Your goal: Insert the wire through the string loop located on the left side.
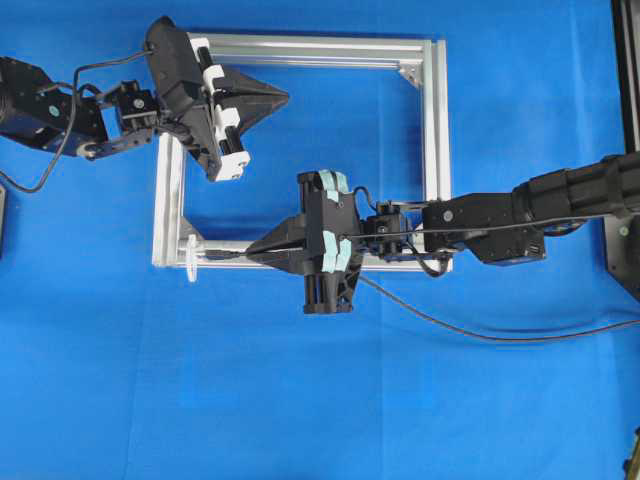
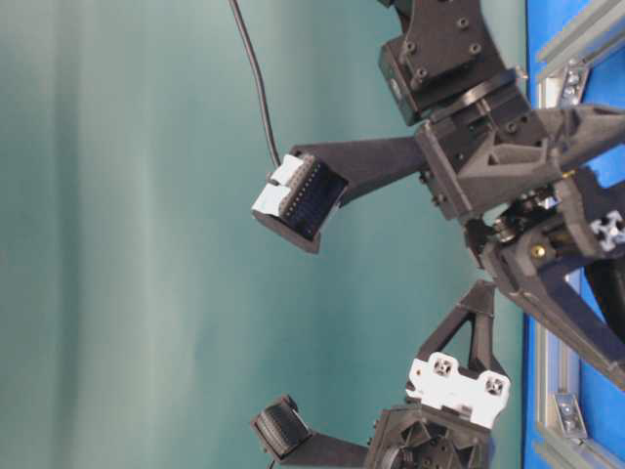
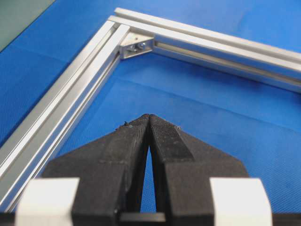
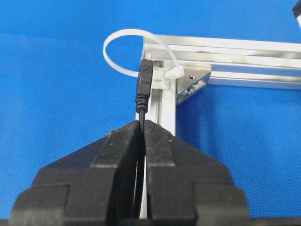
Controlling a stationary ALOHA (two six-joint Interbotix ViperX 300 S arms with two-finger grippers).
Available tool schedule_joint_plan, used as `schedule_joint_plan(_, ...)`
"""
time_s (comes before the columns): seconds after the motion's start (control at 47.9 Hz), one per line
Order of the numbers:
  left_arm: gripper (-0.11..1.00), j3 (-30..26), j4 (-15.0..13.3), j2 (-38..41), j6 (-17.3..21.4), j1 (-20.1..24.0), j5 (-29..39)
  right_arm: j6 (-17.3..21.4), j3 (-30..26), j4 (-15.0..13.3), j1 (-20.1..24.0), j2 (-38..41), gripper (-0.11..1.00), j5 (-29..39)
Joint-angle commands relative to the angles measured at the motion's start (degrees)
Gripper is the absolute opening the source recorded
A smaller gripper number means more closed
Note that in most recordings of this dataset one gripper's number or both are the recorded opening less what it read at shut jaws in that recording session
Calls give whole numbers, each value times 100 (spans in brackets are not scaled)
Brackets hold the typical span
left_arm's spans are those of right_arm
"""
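My right gripper (image 1: 250, 247) (image 4: 142, 123) is shut on the wire (image 1: 480, 333), a thin black cable, just behind its slim plug (image 4: 145, 82) (image 1: 222, 255). The plug points at the string loop (image 4: 128, 30) (image 1: 191, 258), a small whitish ring tied at the silver frame's near-left corner. In the right wrist view the plug's tip overlaps the loop's lower strand; I cannot tell whether it has entered the loop. My left gripper (image 1: 285, 97) (image 3: 149, 116) is shut on nothing and hovers inside the frame near its far-left corner.
The square aluminium frame (image 1: 435, 130) (image 3: 70, 94) (image 4: 244, 47) lies flat on the blue mat. The wire trails right from my right gripper across the mat. The right arm (image 1: 560, 200) reaches across the frame's right rail.
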Motion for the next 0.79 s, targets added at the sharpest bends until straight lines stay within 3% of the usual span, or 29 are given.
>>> schedule_joint_plan(0.0, 0, -44, 18, -193, 0, 9, -26, 0, -114, -9, 9, -105, -10, -26)
schedule_joint_plan(0.773, 0, -44, 18, -193, 9, 9, -26, 0, -343, -9, 35, 70, -10, -18)
